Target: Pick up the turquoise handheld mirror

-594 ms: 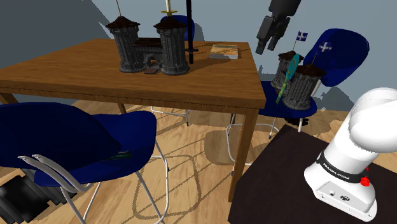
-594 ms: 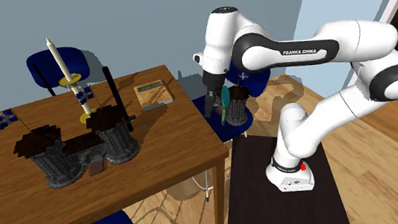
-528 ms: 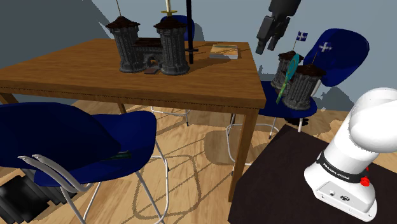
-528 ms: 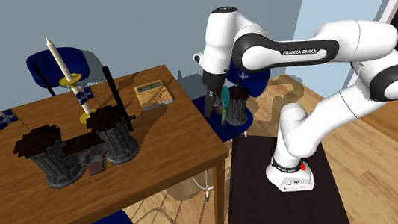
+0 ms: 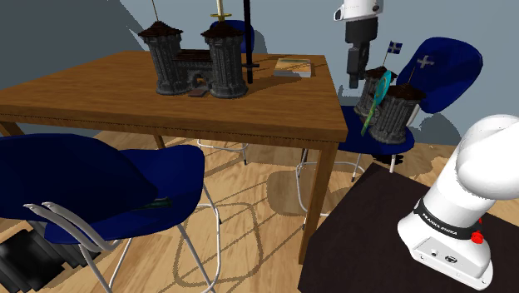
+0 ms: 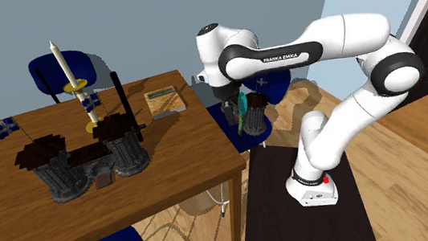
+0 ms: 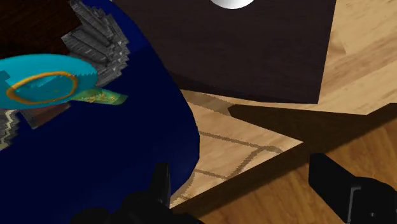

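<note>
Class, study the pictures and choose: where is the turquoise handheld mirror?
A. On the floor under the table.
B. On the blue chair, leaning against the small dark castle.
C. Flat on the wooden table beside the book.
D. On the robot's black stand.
B: in the shoulder view the turquoise mirror stands tilted against the small castle, which sits on the seat of the blue chair.

The table (image 5: 125, 104) is brown, grained wood. The blue chair (image 5: 100, 187) at lower left is smooth, its frame (image 5: 75, 226) shiny metal. The grey castle (image 5: 195, 62) looks like rough stone, the turquoise mirror (image 7: 48, 89) smooth.
</note>
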